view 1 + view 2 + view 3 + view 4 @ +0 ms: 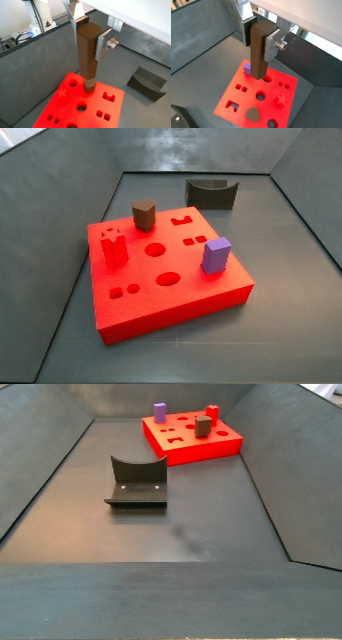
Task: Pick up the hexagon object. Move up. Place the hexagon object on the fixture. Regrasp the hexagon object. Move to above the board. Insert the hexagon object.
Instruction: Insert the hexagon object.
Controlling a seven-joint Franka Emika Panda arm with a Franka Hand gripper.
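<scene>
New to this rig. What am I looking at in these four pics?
One robot arm ending in a two-finger pincer. Two pictures come from cameras on its wrist; two from fixed cameras beside the table, where the arm does not show. The pincer is shut on a long brown peg, upright, its lower end high above the red board, a slab with shaped holes. On the board stand a purple block, a red peg and a short brown block. Apart on the floor sits the dark fixture.

Red board (174, 293); brown hexagon object (87, 55); purple peg (217, 255); silver pincer (90, 37).
</scene>
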